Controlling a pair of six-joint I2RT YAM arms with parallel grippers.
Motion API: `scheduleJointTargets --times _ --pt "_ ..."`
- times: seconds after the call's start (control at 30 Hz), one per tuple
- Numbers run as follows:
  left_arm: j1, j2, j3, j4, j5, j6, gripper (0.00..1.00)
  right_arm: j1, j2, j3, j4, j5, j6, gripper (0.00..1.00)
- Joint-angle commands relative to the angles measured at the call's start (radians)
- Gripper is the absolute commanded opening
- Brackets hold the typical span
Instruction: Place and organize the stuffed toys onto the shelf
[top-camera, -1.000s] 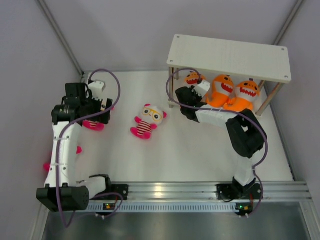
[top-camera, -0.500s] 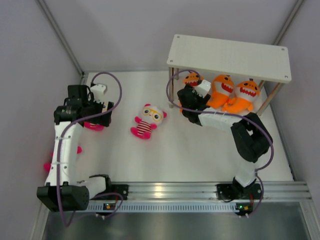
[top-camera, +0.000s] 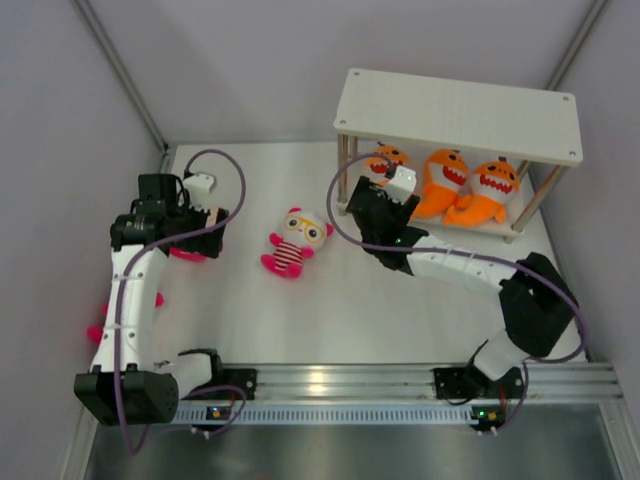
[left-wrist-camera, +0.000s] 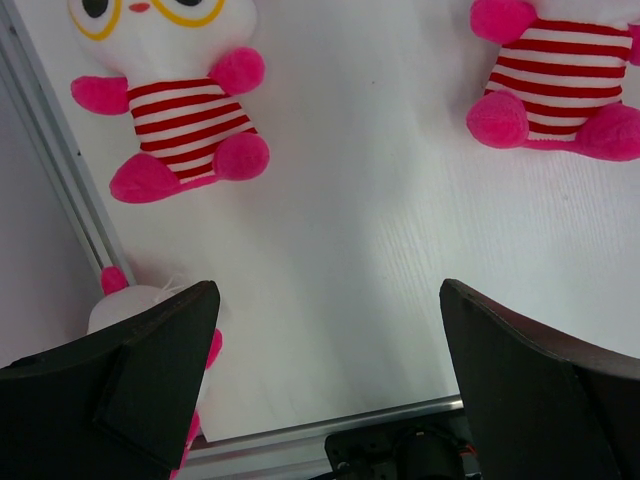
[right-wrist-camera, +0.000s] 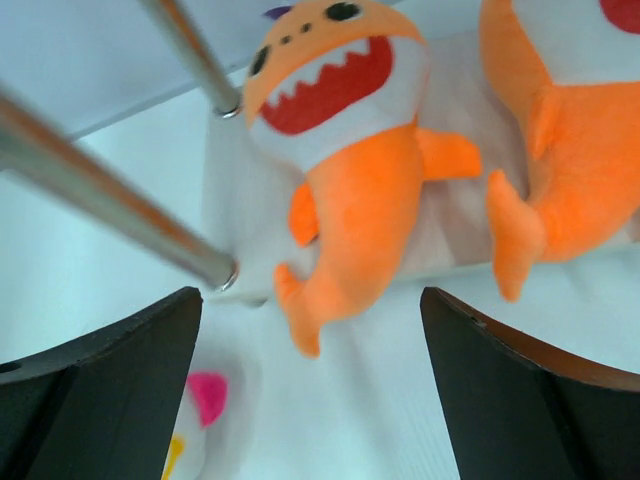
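Though fuzzy, plump orange sharks (top-camera: 446, 184) on flat wood-grain shelf (top-camera: 460, 112).

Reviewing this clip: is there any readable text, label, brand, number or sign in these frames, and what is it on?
None: no words, numbers or logos can be read in any view.
The sharks, dolls and shelf show no print or tags.
On the near rail the lights are dots only; any marking there is too small to read.

Three orange sharks (top-camera: 443, 182) crowded the lower tier of the shelf (top-camera: 460, 112) between thin legs (top-camera: 343, 175); open surface (top-camera: 350, 300) lay before it.
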Motion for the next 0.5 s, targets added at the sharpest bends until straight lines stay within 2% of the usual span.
scheduleJointTargets --times 0.0,0.03,0.1,0.13,0.2,0.23,0.27,0.3,0.4,0.47 --pt "-0.003 -0.028 -0.026 0.021 -0.02 0.007 0.98 0.124 -0.134 -0.072 -0.036 0.036 -0.038 0.91" --pt "-0.003 -0.03 -0.031 0.019 -0.024 0.005 0.98 0.149 -0.172 -0.095 0.034 0.017 -0.102 0.89" --pt "-0.003 -0.028 -0.049 0.021 -0.027 0.002 0.98 0.201 -0.189 -0.172 0.155 -0.187 -0.209 0.85" --pt "-0.003 -0.027 -0.059 0.021 -0.027 -0.002 0.98 0.204 -0.169 -0.178 0.227 -0.378 -0.263 0.83" --pt "-0.003 -0.022 -0.065 0.021 -0.032 -0.007 0.98 0.193 -0.105 -0.064 0.145 -0.513 -0.285 0.81" --pt "-0.001 -0.022 -0.066 0.021 -0.034 -0.012 0.98 0.187 -0.017 0.008 0.003 -0.539 -0.285 0.8" --pt "-0.003 -0.025 -0.068 0.019 -0.04 -0.012 0.98 0.186 0.027 0.126 -0.053 -0.543 -0.285 0.81" --pt "-0.001 -0.028 -0.069 0.021 -0.044 -0.013 0.98 0.186 0.062 0.168 -0.09 -0.538 -0.285 0.82" --pt "-0.003 -0.041 -0.072 0.021 -0.046 -0.012 0.98 0.18 0.157 0.247 -0.084 -0.541 -0.306 0.84" --pt "-0.003 -0.045 -0.079 0.019 -0.04 -0.013 0.98 0.148 0.232 0.337 -0.143 -0.579 -0.288 0.83"
